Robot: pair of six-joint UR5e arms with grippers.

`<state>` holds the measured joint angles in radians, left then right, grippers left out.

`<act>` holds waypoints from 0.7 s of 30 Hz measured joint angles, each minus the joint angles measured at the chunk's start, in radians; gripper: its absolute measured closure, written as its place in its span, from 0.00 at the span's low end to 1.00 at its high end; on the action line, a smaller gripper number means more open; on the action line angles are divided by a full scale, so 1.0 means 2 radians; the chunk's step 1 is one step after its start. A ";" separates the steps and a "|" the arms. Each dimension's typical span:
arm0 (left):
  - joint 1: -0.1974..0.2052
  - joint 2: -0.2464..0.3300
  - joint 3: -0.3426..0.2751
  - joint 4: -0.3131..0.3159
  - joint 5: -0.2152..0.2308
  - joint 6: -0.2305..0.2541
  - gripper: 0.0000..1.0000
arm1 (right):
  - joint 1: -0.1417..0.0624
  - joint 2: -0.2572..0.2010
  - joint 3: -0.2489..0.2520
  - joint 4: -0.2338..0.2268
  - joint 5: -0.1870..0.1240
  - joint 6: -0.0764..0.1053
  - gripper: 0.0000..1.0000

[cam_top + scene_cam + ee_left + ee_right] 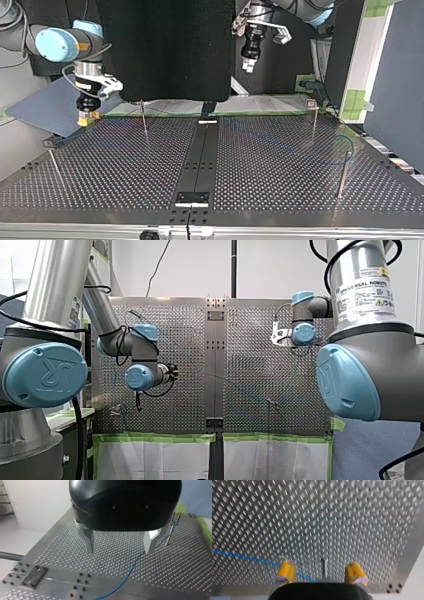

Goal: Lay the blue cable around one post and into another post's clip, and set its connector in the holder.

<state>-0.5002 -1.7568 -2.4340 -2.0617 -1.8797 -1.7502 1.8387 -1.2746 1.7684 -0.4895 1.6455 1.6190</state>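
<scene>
Blue cable [129, 573]: slack on tabletop [50, 551], long axis running from post [170, 531] slantwise beneath left gripper [120, 551], jaws open, empty. Right gripper [322, 574]: jaws open, empty; cable crosses under one yellow pad [286, 571]; seemingly nearer.

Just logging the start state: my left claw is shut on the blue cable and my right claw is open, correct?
Not quite. The left wrist view shows my left claw open and empty, the blue cable lying on the table beneath. My right claw is open, as said.
</scene>
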 joint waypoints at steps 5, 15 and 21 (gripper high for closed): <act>0.001 0.000 0.000 0.015 -0.022 0.004 0.02 | 0.025 0.001 0.003 -0.001 -0.001 0.000 0.00; 0.003 0.000 0.000 0.014 -0.038 0.011 0.02 | 0.073 0.004 0.039 -0.034 0.001 0.001 0.00; 0.003 0.000 0.000 0.014 -0.038 0.011 0.02 | 0.099 0.006 0.046 -0.049 0.009 0.000 0.00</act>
<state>-0.4943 -1.7568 -2.4340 -2.0341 -1.9554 -1.7272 2.0377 -1.2624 1.8607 -0.5877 1.6639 1.6194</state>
